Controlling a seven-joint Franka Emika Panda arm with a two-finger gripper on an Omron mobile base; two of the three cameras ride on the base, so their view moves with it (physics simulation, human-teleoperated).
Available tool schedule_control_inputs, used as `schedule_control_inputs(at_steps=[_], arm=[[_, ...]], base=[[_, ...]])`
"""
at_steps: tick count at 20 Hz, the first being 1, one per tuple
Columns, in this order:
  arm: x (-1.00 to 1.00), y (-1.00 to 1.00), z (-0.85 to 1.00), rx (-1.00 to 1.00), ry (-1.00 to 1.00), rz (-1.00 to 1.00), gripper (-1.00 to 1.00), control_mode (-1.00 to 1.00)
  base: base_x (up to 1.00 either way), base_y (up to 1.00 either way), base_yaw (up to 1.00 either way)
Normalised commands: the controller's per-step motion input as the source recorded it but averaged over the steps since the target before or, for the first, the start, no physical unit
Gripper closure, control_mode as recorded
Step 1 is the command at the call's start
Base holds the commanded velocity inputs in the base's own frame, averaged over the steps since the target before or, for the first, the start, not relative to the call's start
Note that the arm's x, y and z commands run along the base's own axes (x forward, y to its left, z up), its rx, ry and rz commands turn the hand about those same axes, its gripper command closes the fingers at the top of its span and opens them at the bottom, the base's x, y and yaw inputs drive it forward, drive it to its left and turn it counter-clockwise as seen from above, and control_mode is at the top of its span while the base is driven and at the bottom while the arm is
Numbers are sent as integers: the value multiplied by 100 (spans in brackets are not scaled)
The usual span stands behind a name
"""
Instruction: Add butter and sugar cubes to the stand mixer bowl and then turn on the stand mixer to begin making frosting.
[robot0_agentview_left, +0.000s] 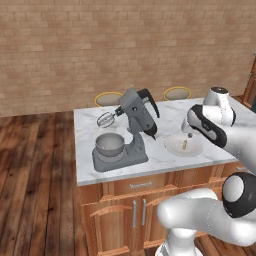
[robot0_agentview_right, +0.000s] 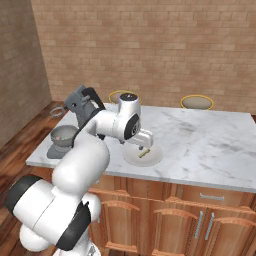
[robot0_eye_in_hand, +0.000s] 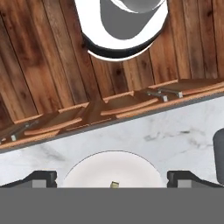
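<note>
Marble counter (robot0_agentview_left: 165, 117) fills mid-frame, the gripper (robot0_eye_in_hand: 112, 178) hanging wide open and empty over the white plate (robot0_agentview_left: 172, 145) holding the butter (robot0_agentview_left: 184, 145), so fetching it seems underway: next, descend and close, then carry left to the stand mixer bowl (robot0_agentview_left: 110, 145).

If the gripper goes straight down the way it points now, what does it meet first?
Probably the butter on the white plate: the gripper hangs open right above both, though the depth is unclear.

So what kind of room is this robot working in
Most likely a home kitchen, a rendered one. A marble-topped island counter with wooden cabinet doors carries a stand mixer and a white plate; two round stools stand behind it, by a brick wall.
</note>
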Motion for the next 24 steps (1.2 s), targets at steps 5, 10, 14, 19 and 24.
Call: schedule_control_inputs(at_steps=[5, 10, 14, 19, 24], arm=[[55, -13, -34, 0, 2, 0, -100, -100], [54, -11, -43, 0, 6, 0, -100, -100], [53, -7, -43, 0, 8, 0, -100, -100], [50, -10, -34, 0, 7, 0, -100, -100], [43, -21, -30, 3, 5, 0, -100, -100]], base=[[0, 0, 0], [0, 0, 0], [0, 0, 0], [0, 0, 0], [0, 0, 0]])
